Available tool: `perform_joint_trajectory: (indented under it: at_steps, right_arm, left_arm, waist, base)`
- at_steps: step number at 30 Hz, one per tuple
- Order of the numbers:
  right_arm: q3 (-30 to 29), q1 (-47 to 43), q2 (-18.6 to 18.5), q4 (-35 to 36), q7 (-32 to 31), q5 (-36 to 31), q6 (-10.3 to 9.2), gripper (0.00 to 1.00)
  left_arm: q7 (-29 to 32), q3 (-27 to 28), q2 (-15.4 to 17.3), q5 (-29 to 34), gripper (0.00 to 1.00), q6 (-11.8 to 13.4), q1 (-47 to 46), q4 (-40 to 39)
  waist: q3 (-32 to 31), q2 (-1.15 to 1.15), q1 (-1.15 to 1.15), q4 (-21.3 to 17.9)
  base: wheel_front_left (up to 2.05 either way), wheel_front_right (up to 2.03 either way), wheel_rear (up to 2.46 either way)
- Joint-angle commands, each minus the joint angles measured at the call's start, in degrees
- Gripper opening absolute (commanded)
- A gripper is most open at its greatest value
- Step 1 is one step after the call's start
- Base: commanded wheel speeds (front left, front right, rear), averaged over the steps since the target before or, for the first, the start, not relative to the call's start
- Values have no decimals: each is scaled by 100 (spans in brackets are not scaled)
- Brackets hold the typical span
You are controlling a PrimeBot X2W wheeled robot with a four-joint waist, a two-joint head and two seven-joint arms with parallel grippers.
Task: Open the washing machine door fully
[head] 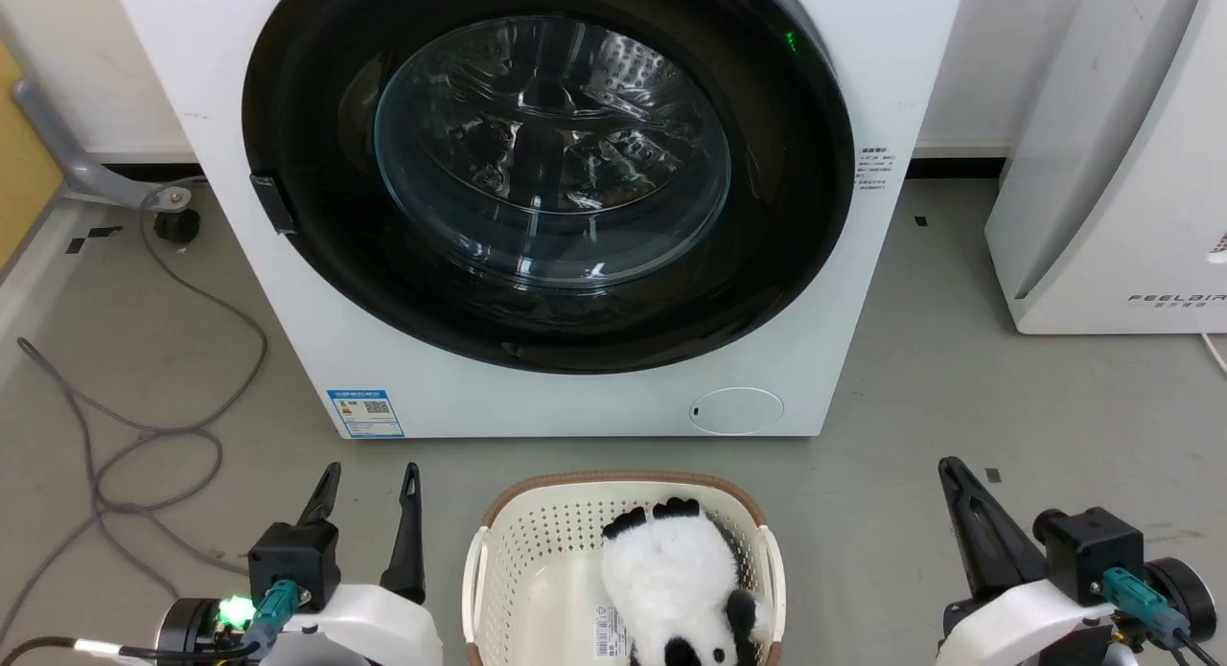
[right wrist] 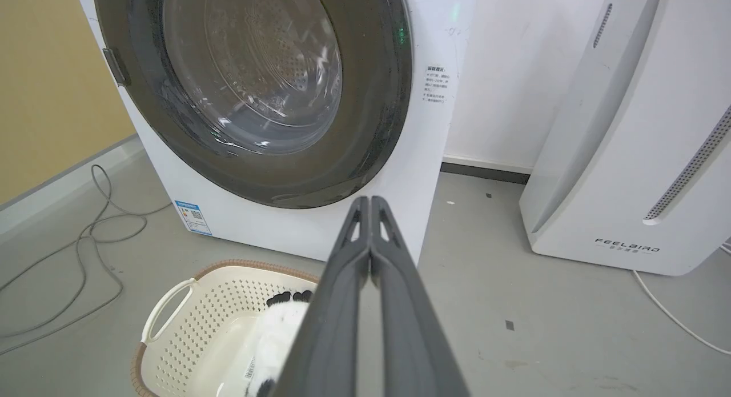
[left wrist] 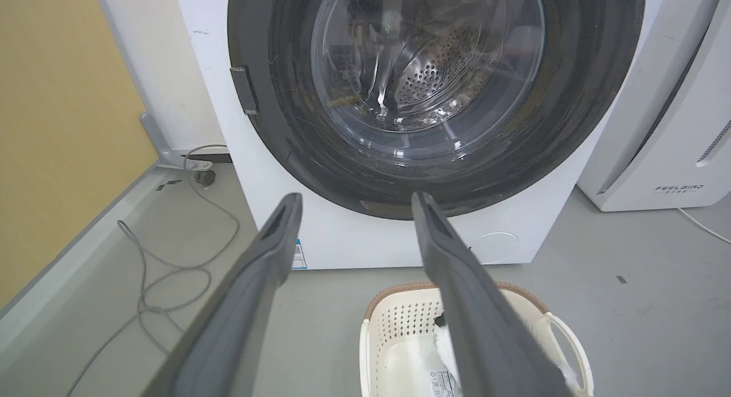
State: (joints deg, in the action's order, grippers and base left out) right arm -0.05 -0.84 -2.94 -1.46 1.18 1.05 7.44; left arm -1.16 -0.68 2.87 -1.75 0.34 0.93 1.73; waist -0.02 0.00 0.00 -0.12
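In the head view you face the washer, and the washing machine door sits closed against its front, the glossy black ring nearly as wide as the cabinet, with the steel drum visible through the clear bowl at its centre. A small dark latch sits on the door's left edge, and a round white flap lies low on the washer's right. Your left tool is at the lower left, released, its two dark fingers spread apart and gripping nothing, well short of the washer. Your right tool is at the lower right, its fingers drawn together on nothing. Between the two tools a cream basket stands on the floor just before the washer, with a black and white panda toy lying in it. A grey cable loops over the floor to the left, and a white appliance stands to the right. In the left wrist view the spread fingers rise towards the bottom of the door's black ring, apart from it, with the basket below the right-hand finger. In the right wrist view the two fingers are pressed tip to tip, clenched and empty, pointing at the washer's lower right front, and the door shows shut up at the left
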Motion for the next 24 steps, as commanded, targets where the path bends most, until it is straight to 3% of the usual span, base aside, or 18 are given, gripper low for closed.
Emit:
perform_joint_trajectory:
  at_steps: [1,13,24]
  right_arm:
    - [-17,-33,1,-34,54,39,1,0]
    - [-51,-25,1,-213,201,761,1,0]
    - [-111,173,2,-407,346,2503,1,0]
  left_arm:
    - [-71,-12,0,-42,100,-27,-42,39]
    - [-215,-14,0,-164,100,-67,-43,74]
    - [-347,-45,0,-296,100,-104,-70,120]
  waist:
    - [0,0,0,0]
    - [-13,0,0,11]
    - [-4,0,0,15]
  base:
    - [0,0,0]
    - [0,0,0]
    - [0,0,0]
